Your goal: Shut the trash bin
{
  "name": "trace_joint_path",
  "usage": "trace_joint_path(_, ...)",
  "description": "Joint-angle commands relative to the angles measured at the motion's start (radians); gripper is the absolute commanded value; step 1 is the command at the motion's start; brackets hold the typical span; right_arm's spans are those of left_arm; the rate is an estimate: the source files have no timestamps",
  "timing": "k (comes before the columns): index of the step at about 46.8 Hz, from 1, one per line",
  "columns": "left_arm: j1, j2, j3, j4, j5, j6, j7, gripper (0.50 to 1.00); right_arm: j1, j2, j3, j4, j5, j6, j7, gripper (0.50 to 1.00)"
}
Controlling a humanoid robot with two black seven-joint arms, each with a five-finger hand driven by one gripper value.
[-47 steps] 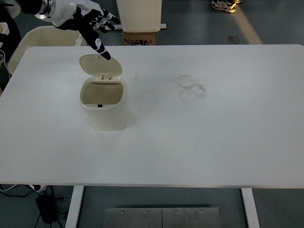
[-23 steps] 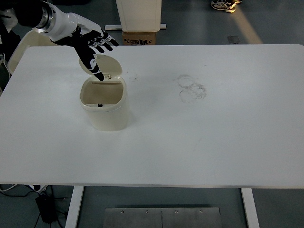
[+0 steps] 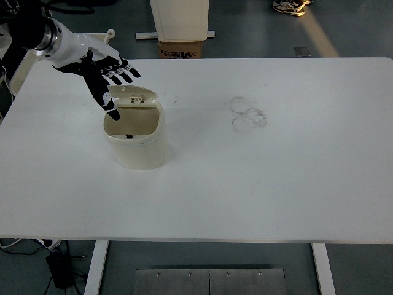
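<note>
A small cream trash bin [image 3: 136, 142] stands on the white table [image 3: 258, 160], left of centre. Its hinged lid [image 3: 131, 94] stands roughly upright at the back of the opening, and the inside still shows. My left hand [image 3: 105, 75] reaches in from the upper left with its fingers spread. The hand lies over the lid's left edge, and its longest finger points down to the bin's left rim. It grasps nothing. The right arm is out of view.
Faint ring marks [image 3: 247, 114] stain the table right of centre. Behind the far edge stand a cardboard box [image 3: 180, 48] and a white pedestal [image 3: 181, 18]. A cream container [image 3: 27, 61] sits off the far left corner.
My left hand has come down and to the left over the bin. The lid has swung from leaning back, wide open, to roughly upright.
</note>
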Motion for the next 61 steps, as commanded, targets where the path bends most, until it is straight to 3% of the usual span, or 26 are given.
trace_joint_path(1,0.001,-0.001,0.0,-0.012,0.0,0.0,0.0,1.0,0.0,0.0,0.0,0.0,0.0,-0.001,0.0,0.991)
trace_joint_path(40,0.026,0.004,0.002,-0.102,0.0,-0.012,0.0,1.0,0.0,0.0,0.0,0.0,0.002,0.001,0.0,0.991)
trace_joint_path(61,0.064,0.005,0.002,-0.101,0.0,-0.008,0.0,1.0,0.0,0.0,0.0,-0.001,0.002,0.001,-0.001,0.993)
